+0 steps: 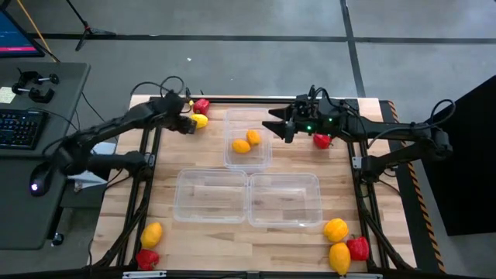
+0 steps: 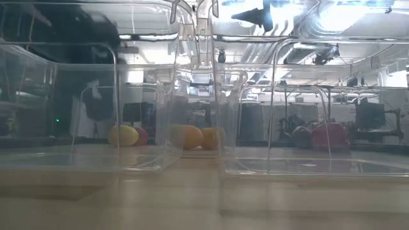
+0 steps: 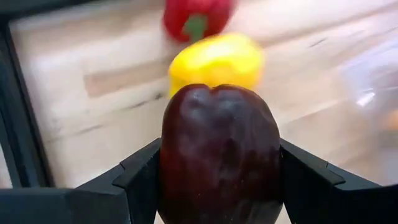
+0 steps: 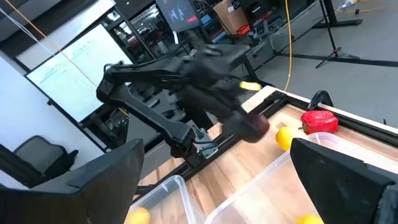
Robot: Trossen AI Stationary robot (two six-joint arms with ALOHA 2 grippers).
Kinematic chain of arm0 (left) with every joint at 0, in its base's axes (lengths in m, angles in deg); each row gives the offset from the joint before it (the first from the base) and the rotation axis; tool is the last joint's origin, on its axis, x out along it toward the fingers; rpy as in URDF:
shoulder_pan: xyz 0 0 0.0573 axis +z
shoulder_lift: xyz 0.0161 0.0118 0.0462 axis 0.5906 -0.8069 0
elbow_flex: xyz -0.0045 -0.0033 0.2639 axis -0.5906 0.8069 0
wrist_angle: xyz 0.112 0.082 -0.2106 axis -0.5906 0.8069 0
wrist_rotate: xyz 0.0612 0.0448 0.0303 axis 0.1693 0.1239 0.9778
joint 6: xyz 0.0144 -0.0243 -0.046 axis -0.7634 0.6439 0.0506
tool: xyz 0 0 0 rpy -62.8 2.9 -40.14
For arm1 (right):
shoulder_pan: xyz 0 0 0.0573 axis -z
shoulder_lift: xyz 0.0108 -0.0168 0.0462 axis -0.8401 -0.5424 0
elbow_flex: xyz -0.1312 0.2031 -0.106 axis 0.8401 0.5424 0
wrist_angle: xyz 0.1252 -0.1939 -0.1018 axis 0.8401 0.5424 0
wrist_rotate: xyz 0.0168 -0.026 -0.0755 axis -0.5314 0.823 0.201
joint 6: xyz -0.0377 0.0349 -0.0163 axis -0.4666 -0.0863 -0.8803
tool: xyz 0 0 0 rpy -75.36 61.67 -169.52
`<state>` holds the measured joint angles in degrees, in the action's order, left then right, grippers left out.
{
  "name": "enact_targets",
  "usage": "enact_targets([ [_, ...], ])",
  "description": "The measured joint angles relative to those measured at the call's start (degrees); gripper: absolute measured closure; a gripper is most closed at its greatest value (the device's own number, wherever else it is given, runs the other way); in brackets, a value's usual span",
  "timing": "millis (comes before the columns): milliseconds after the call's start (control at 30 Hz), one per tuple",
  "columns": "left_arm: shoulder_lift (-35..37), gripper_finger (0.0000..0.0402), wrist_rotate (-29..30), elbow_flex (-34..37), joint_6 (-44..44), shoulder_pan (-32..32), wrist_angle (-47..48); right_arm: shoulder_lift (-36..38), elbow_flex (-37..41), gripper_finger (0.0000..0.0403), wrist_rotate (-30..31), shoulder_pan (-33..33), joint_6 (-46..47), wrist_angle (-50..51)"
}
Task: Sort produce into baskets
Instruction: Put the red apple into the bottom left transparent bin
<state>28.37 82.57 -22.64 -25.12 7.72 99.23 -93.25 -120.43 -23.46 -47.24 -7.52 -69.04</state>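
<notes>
My left gripper (image 1: 186,124) is at the table's far left, shut on a dark maroon fruit (image 3: 217,143). Just beyond it lie a yellow lemon (image 3: 214,62) and a red pepper (image 3: 196,18) on the wood. The far clear basket (image 1: 263,159) holds two orange fruits (image 1: 246,142). The two near baskets (image 1: 211,198) (image 1: 284,200) stand side by side with nothing in them. My right gripper (image 1: 273,125) hangs open over the far basket's right edge, holding nothing. Another red pepper (image 1: 322,140) lies under the right arm. My left gripper pinches the maroon fruit's two opposite sides (image 3: 171,168) between its two fingers (image 3: 140,177). The fingers slant down from the table's left side. In the right wrist view the fruit (image 4: 255,127) looks lifted clear of the table, close to the lemon.
At the near left corner lie a yellow-orange piece (image 1: 152,234) and a red pepper (image 1: 146,258). At the near right corner lie an orange fruit (image 1: 335,229), a yellow one (image 1: 339,257) and a red pepper (image 1: 358,248). A desk with a keyboard (image 1: 19,128) stands left of the table.
</notes>
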Motion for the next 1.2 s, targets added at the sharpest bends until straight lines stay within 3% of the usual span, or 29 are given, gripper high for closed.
enact_targets([
  [267, 24.72, 0.0158, -1.35, -0.02, 18.25, -16.81, -3.79, 0.02, 0.0, 0.0011, -1.56, 0.13, -1.38, 0.06],
  [433, 30.39, 0.0158, 2.21, -0.13, 31.3, -31.7, -13.71, 0.02, 0.0, 0.0011, -3.39, 0.11, -1.63, 0.08],
  [600, 24.26, 0.0158, 9.46, -1.1, 30.81, -46.1, -21.74, 0.02, 0.0, 0.0011, -5.63, 0.29, -1.82, 0.08],
  [867, 6.51, 0.0158, 8.2, -13.46, 14.31, -63.09, -13.96, 0.02, 0.0, 0.0011, -6.18, 0.31, -2.64, 0.1],
  [1000, 0.76, 0.0158, 8.46, -19.06, 11.97, -67.73, -4.17, 0.04, 0.01, 0.0011, -6.22, 0.31, -2.33, 0.85],
  [1200, -1.79, 0.0158, 8.9, -19.96, 18.76, -69.84, 1.24, 0.04, 0.0, 0.0011, -6.25, 0.31, -2.25, 1.61],
])
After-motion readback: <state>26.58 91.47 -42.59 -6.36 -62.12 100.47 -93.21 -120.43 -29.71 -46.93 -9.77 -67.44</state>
